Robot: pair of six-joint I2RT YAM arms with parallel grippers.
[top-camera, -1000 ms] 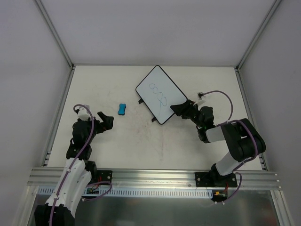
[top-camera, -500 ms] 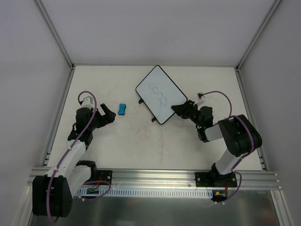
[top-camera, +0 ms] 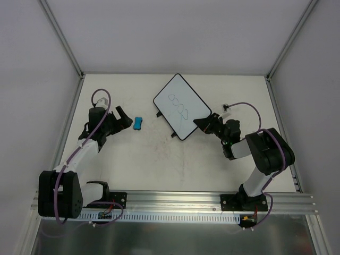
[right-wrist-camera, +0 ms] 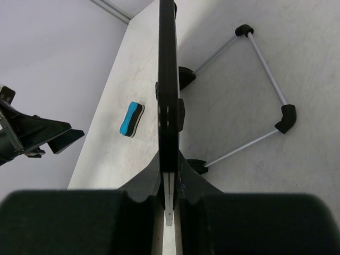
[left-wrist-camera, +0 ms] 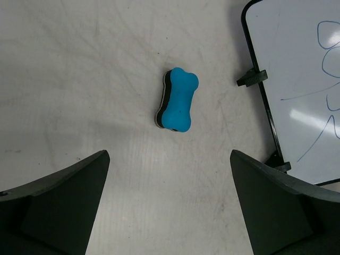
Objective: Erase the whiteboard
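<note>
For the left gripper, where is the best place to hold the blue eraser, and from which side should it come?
Probably the narrow waist of the eraser, between its two rounded ends. It lies flat, blue side up, so come from above. The open left gripper has one finger toward each long side, so closing there should pinch the waist squarely.

A small blue bone-shaped eraser (top-camera: 138, 123) is laid flat on the scuffed white table (top-camera: 159, 164), toward 9 o'clock from its centre. A dark layer is seen under the blue top. An aluminium rail (top-camera: 175, 199) is fixed along the 6 o'clock edge.
</note>
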